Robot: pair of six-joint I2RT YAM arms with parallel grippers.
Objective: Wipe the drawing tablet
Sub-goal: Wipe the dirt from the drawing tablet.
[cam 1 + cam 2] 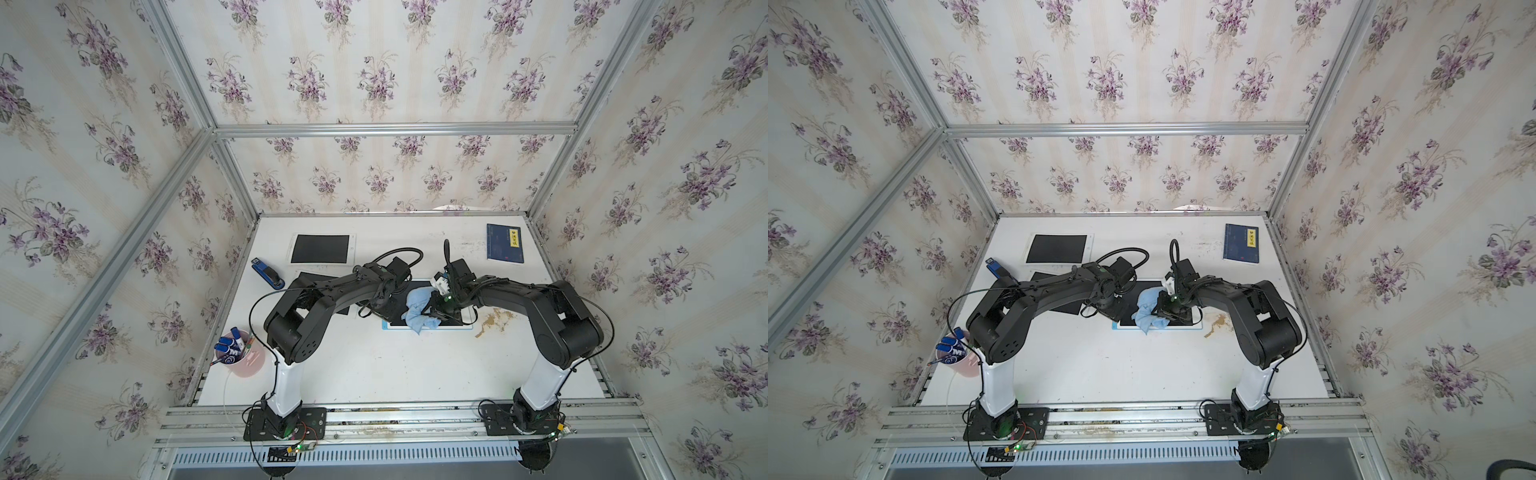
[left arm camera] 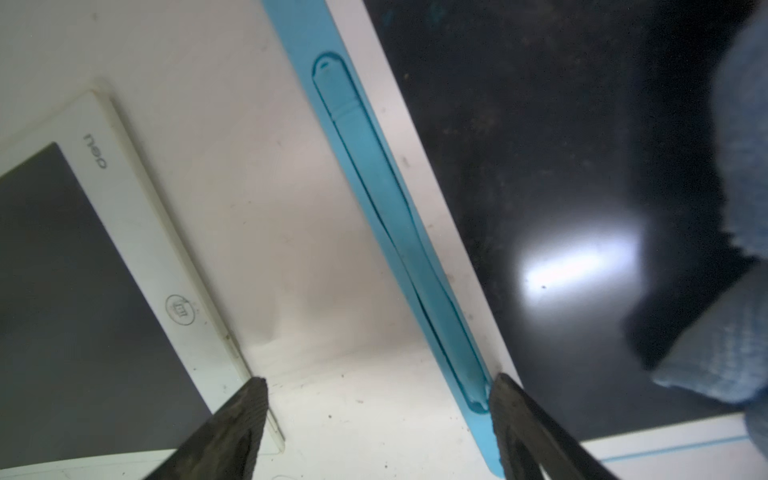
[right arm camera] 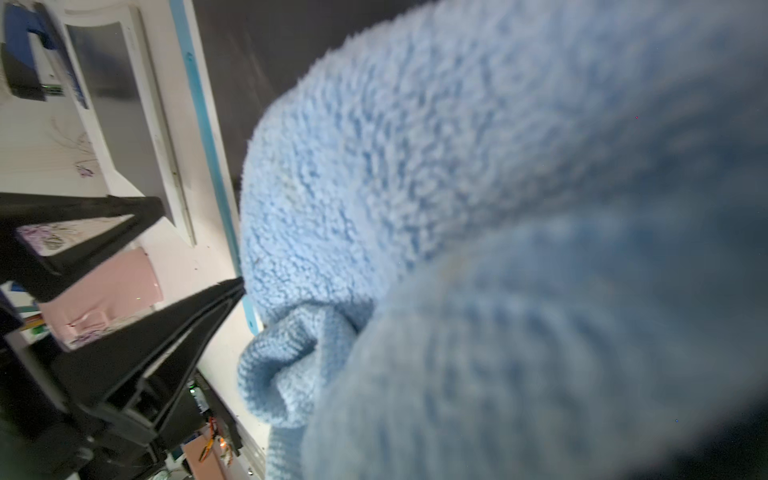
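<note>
The drawing tablet (image 1: 446, 327) (image 1: 1183, 327) lies mid-table, with a black screen (image 2: 540, 145) (image 3: 249, 54), a white rim and a blue side strip that holds a blue stylus (image 2: 374, 208). A crumpled light-blue cloth (image 1: 417, 309) (image 1: 1146, 311) (image 2: 723, 365) rests on the screen. My right gripper (image 1: 436, 307) (image 1: 1163, 309) is shut on the cloth; its fingers are hidden behind the cloth (image 3: 457, 208) in the right wrist view. My left gripper (image 2: 378, 386) (image 3: 201, 243) is open at the tablet's left edge. One finger is at the blue strip and the other over the edge of the white-framed tablet to the left.
A white-framed tablet (image 2: 62, 291) (image 1: 316, 276) lies just left of the left gripper, and another (image 1: 320, 248) sits at the back left. A blue stapler (image 1: 268, 272), a pink cup of markers (image 1: 241, 353), a blue book (image 1: 505, 243) and a brown stain (image 1: 492, 322) are on the table.
</note>
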